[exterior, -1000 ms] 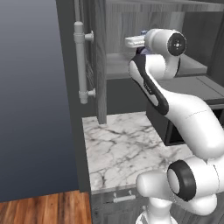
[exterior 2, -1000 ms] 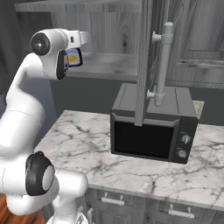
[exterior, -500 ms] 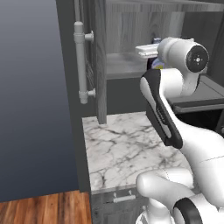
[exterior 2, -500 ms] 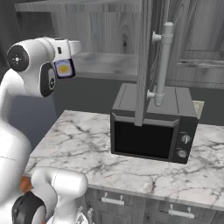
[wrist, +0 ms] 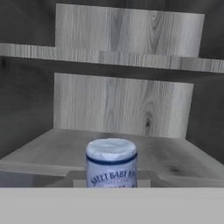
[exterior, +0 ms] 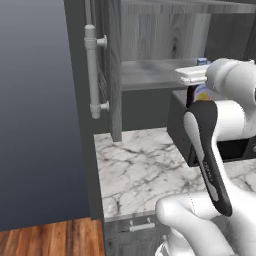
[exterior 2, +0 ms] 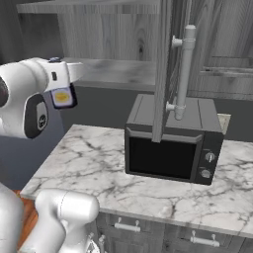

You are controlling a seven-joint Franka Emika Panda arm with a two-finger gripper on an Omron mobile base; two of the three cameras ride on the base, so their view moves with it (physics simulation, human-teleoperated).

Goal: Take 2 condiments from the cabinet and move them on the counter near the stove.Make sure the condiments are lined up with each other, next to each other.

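My gripper (exterior 2: 63,83) is shut on a condiment (exterior 2: 62,97), a dark brown sauce bottle with a blue cap and yellow-white label, and holds it upright in the air in front of the cabinet's lower shelf (exterior 2: 118,71). From the left, the condiment (exterior: 199,93) peeks out under the white hand, beside the microwave. In the hand view the condiment's cap and label (wrist: 111,162) sit low in the middle, with the bare shelf (wrist: 166,157) behind. The cabinet (exterior: 150,75) stands open. The stove and its counter are out of view.
A black microwave (exterior 2: 170,143) sits on a marble top (exterior 2: 94,168) under the cabinet. The open cabinet door with its long bar handle (exterior 2: 183,74) hangs over the microwave. Another door's handle (exterior: 92,70) is at the left. Grey base cabinet drawers (exterior 2: 128,227) lie below.
The hand has drawn back out of the cabinet and dropped a little, carrying the bottle with it. The arm's elbow has swung around. The base has stayed put.
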